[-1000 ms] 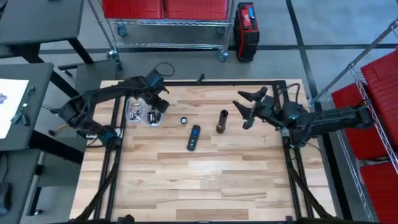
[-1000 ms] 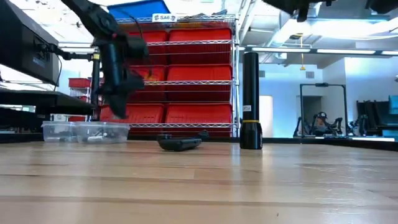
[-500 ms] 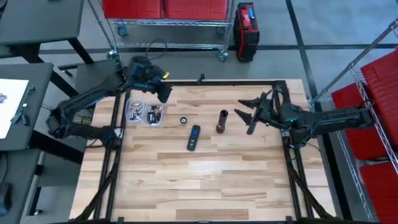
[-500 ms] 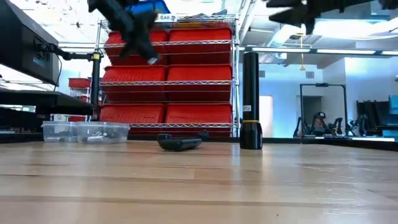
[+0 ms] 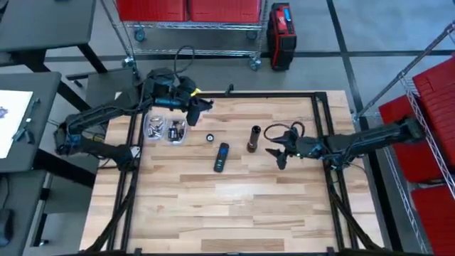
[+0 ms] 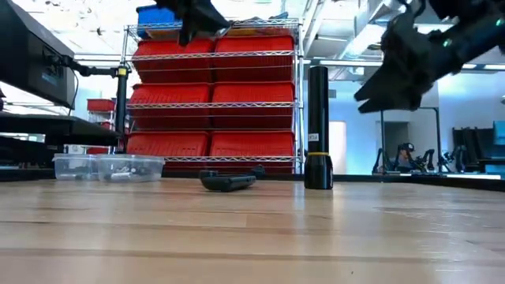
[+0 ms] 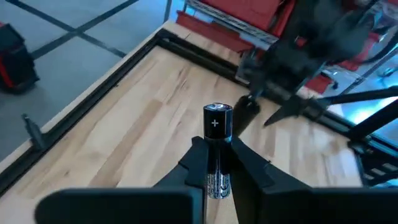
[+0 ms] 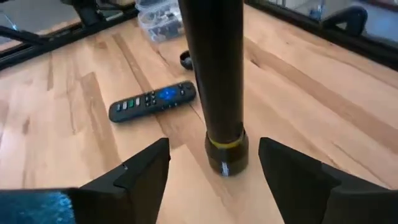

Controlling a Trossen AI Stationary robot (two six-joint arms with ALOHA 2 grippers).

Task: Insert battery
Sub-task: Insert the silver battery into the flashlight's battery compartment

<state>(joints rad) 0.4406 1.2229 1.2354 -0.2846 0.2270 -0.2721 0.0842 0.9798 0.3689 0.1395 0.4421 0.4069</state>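
Clamped between the dark fingers point(image 7: 249, 171) of the left gripper point(image 7: 214, 165): a small black-and-silver cylindrical battery point(image 7: 217, 134), held by its lower half, plus-marked cap facing the wrist camera, long axis across the fingers and plus end pointing up out of the grip. Held in the air above the rear left of the pale wooden table point(image 5: 234, 206), just beyond the clear plastic parts tray point(image 5: 165, 130). Likely light, rigid, smooth-skinned and prone to slipping or twisting in a narrow pinch; best gripped mid-body, square across the barrel, leaving the leading end free for entry.

Farther toward the centre: a tall black cylindrical flashlight body point(image 5: 254, 139), standing upright on its end, long axis vertical, upper end facing up. Probably heavier but tippy on that small footprint; a hold low around the barrel would steady it. Just beside it, right gripper point(image 5: 279, 151) spread wide, fingers apart on either side of the barrel, not touching. Nearby on the wood, a black remote control point(image 5: 222, 156) lying flat and a small black round cap point(image 5: 210, 137).
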